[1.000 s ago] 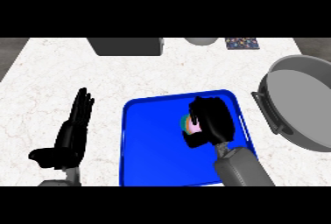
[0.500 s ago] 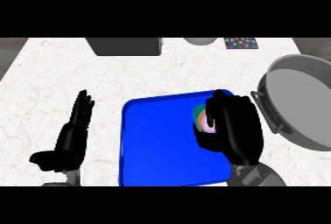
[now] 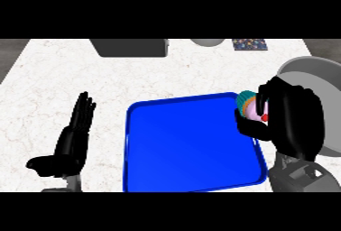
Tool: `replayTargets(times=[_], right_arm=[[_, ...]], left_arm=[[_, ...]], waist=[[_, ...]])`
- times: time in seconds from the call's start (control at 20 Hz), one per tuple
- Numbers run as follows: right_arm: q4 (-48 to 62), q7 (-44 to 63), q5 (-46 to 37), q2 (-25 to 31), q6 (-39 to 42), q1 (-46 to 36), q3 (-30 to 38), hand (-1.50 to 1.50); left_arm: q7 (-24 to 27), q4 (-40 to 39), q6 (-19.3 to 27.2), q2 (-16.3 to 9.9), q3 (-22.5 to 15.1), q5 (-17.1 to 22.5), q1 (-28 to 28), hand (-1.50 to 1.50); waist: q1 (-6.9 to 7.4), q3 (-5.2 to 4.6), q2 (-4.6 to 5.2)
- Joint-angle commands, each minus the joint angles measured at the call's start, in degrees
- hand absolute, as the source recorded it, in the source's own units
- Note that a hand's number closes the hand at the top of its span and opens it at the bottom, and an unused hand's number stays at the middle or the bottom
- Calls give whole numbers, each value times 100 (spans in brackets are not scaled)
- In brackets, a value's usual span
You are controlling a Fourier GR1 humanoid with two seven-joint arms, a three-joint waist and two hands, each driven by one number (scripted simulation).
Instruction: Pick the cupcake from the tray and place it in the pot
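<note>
Head view shows one blue tray (image 3: 193,149), one cupcake (image 3: 251,107), one grey pot (image 3: 320,90) and my two hands. The tray is a flat rectangle with rounded corners, a raised rim and a glossy surface; nothing lies on its floor. The cupcake is small and rounded, with a teal part toward the tray, pale pink frosting and a red spot at its lower side. It sits inside my right hand (image 3: 286,119), over the tray's upper right corner and just beside the pot's near rim, not inside the pot. My right-hand fingers are curled round the cupcake, covering most of its right side. The pot is round, matt grey, with a lighter rim, and stands at the right edge of the white marbled counter (image 3: 100,81), partly hidden by my right hand. My left hand (image 3: 70,144) rests left of the tray, fingers straight and pointing up, holding nothing. Along the counter's far edge are one dark grey rectangular block (image 3: 130,47), one pale rounded object (image 3: 208,42) and one small patterned item (image 3: 250,44).
</note>
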State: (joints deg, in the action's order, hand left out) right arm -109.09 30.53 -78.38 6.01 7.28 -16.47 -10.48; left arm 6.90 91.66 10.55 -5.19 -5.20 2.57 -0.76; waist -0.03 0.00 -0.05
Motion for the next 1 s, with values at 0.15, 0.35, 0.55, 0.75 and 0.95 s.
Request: replayTargets(times=[0.15, 0.35, 0.55, 0.75, 0.95], right_arm=[[494, -653, 586, 540, -469, 130, 1164, 150], [1207, -1292, 1289, 1229, -523, -122, 2184, 150], [2459, -1719, 1405, 1429, -1066, -514, 2564, 150], [3221, -2327, 1919, 1870, -923, -692, 2956, 150], [4452, -2771, 2040, 2054, -973, -1074, 3008, 150]], left_arm=[[-196, 68, -50, 0, 109, -3, 181, 0], [312, -391, -153, 69, 110, -10, 0, 0], [158, -17, -161, 115, -28, -58, -154, 0], [-171, -20, -179, 8, 226, 54, 189, 0], [39, -147, -133, 137, 118, -71, 158, 0]], waist=[[11, 2, 5], [4, 2, 14], [67, 4, 21], [59, 4, 20], [94, 4, 30]])
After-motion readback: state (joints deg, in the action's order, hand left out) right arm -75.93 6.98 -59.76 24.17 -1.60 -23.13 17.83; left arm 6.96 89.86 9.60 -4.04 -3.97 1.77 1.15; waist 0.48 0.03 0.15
